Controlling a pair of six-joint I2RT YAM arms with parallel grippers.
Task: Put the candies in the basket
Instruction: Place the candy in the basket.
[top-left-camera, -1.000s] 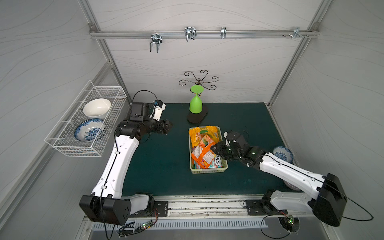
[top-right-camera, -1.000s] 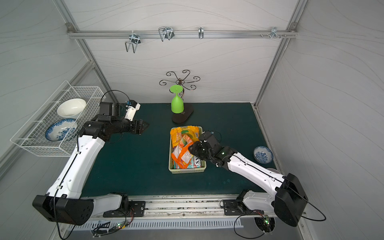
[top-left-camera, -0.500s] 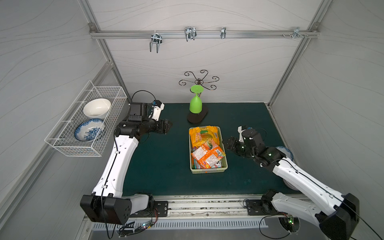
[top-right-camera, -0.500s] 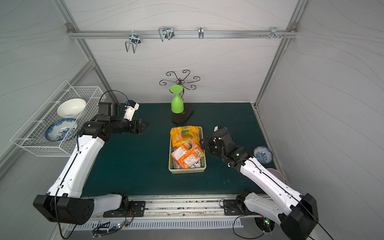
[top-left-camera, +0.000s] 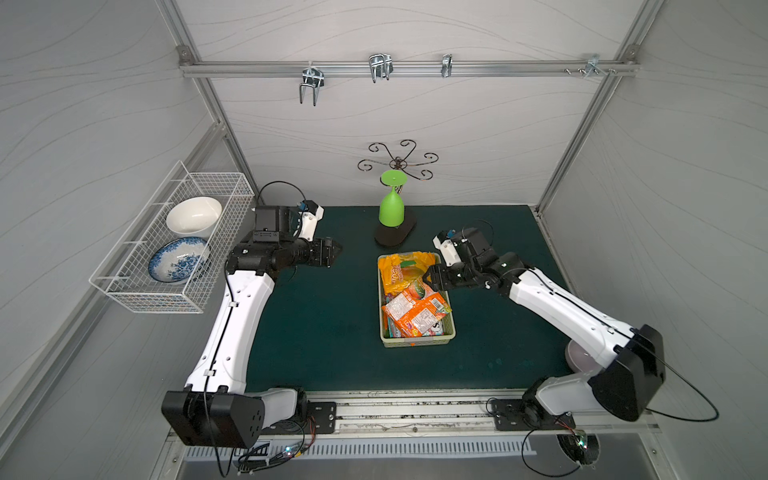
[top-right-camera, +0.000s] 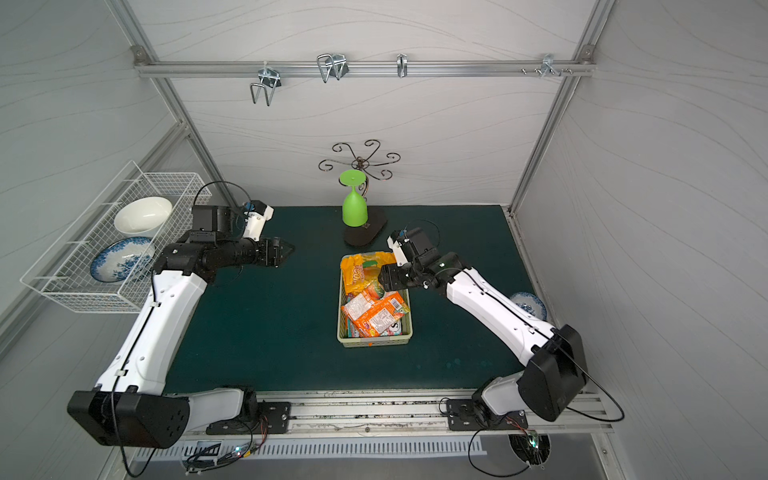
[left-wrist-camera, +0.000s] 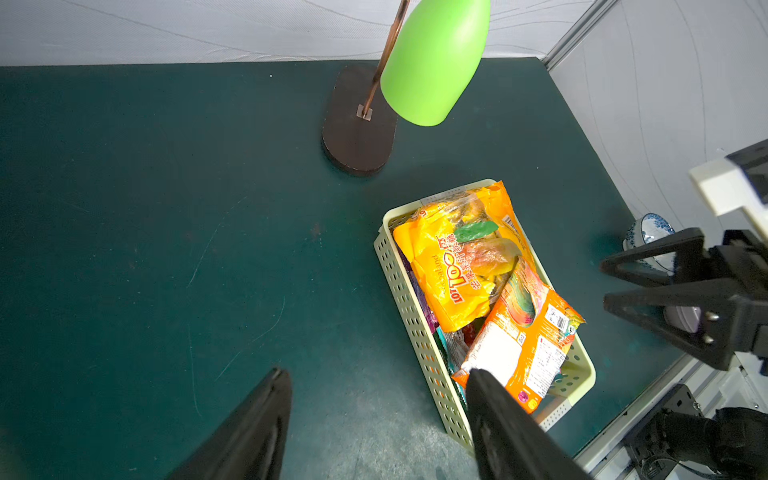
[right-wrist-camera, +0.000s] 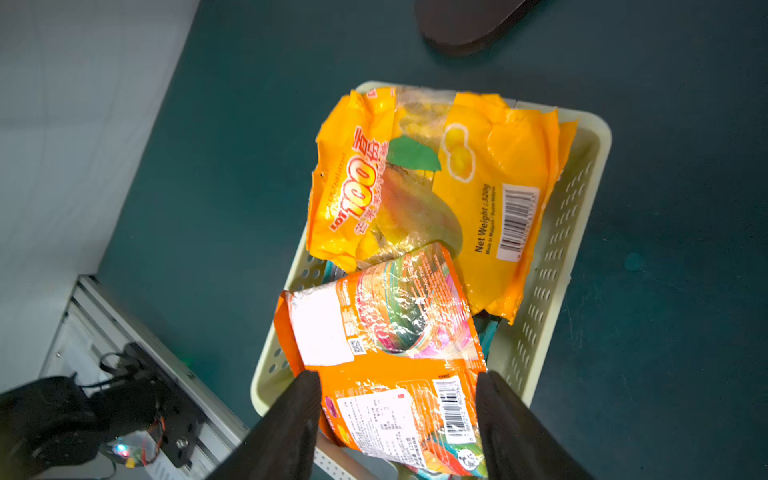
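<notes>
The right gripper (top-left-camera: 428, 277) has let go; a second ago it was down among the candies (top-right-camera: 374, 318) with its jaws narrower, and now they stand apart with nothing between them, hanging over the far right rim of the basket (top-left-camera: 415, 342); the left wrist view shows daylight between its fingers. The orange bag (top-left-camera: 415, 314) it was handling has dropped from a tilted pose to lie flat on top of the pile, towards the near end, its edge just over the right rim; in the right wrist view it lies below the parted jaws, apart from them. The yellow bag (top-left-camera: 398, 271) fills the far end, and purple and teal packs show beneath.

The left gripper (top-left-camera: 333, 251) is released too, empty, unmoved over the bare counter (top-left-camera: 324, 332) well left of the basket.

No bag can be seen on the counter in either top view; only a blue-patterned bowl (top-right-camera: 528, 304) and a pale pinkish one sit at the far right edge by the right arm. So the drop looks like the last one, and the task seems done or nearly so; the overhanging orange bag is the one thing that might slide out.
</notes>
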